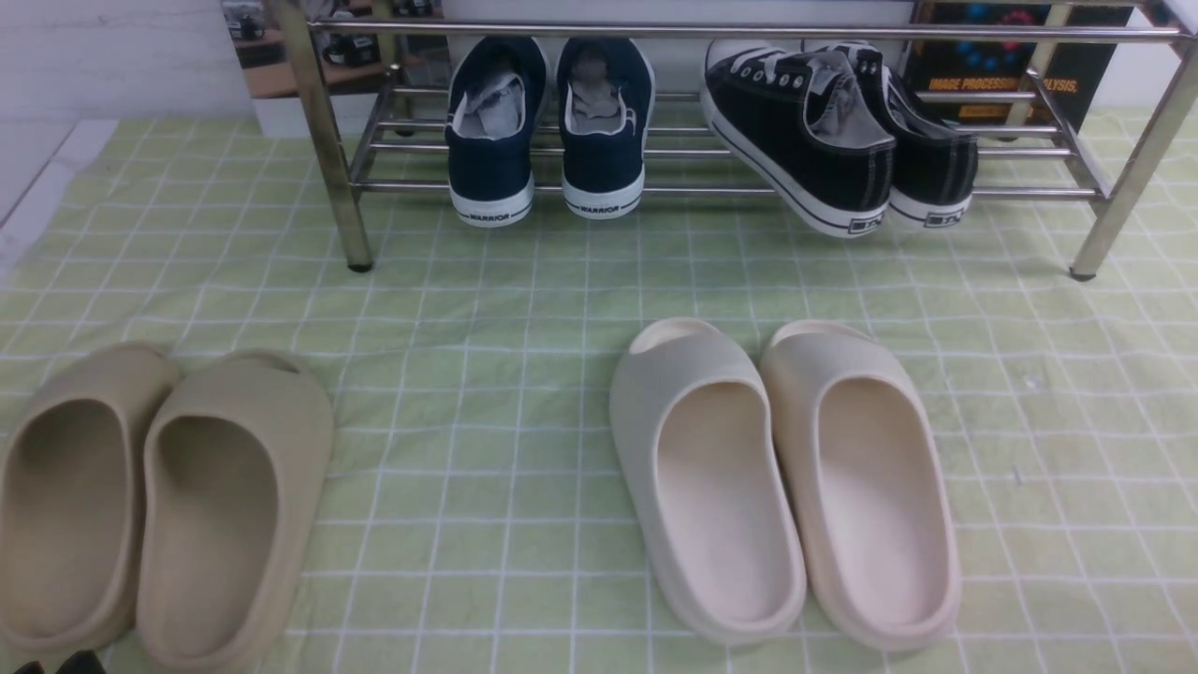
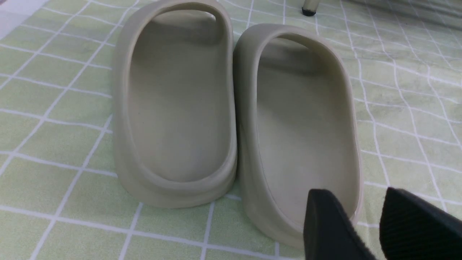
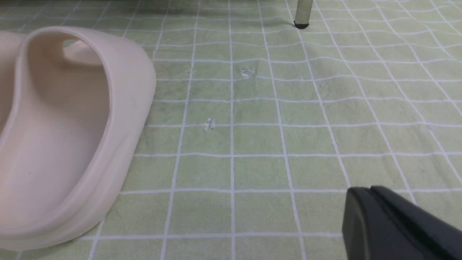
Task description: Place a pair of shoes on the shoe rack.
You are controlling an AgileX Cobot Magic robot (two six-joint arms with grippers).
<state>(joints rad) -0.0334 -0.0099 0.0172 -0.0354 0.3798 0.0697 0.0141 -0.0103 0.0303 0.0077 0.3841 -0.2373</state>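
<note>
Black canvas sneakers [image 1: 847, 140]: on chrome tube shoe rack [image 1: 328, 140], heels toward camera, toes angled back-left (heel tags unreadable).
Navy sneakers [image 1: 547, 126]: heels read "WARRIOR".
Left gripper [image 2: 371, 224]: fingers apart, empty.
Right gripper [image 3: 371, 202]: fingers together.

- "WARRIOR" in dark letters on white heel strip of left navy sneaker [image 1: 490, 140], on the rack's lower shelf
- "WARRIOR" again on heel strip of right navy sneaker [image 1: 605, 131], same spot, same lettering
- "IMAGE PROCESS…" then "…LYSIS," in orange caps on dark poster [image 1: 1006, 65] behind the shoe rack [image 1: 328, 140]; middle hidden by a rack bar & a shoe
- Small boxed logo on heel strip of each black sneaker [image 1: 805, 131] – too small to read, maybe 2–3 chars
- Left & right wrist views: no text or marks readable on slides, cloth or fingers
</note>
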